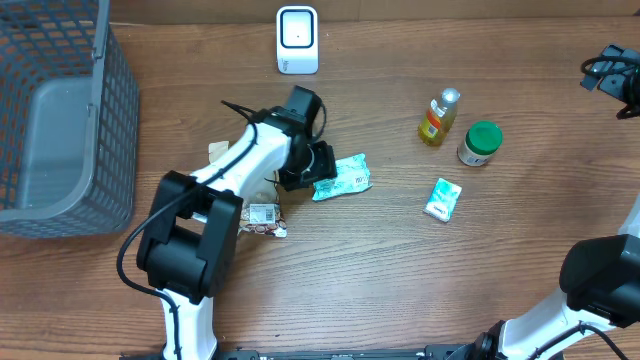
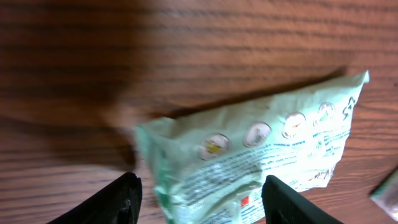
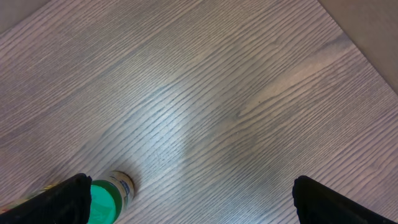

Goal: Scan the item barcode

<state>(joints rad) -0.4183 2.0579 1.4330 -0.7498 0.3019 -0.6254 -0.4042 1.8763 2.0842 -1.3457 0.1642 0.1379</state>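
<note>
Print on the green packet is too blurred for me to read. Bottle and jar labels are too small.

The wooden table bears a basket, scanner, green pouch, bottle, jar and small packet.

overhead's evenly lit, soft shadows; left wrist view dim, shadow top-left, pouch blurred; pale glare on the right wrist's table.
</note>
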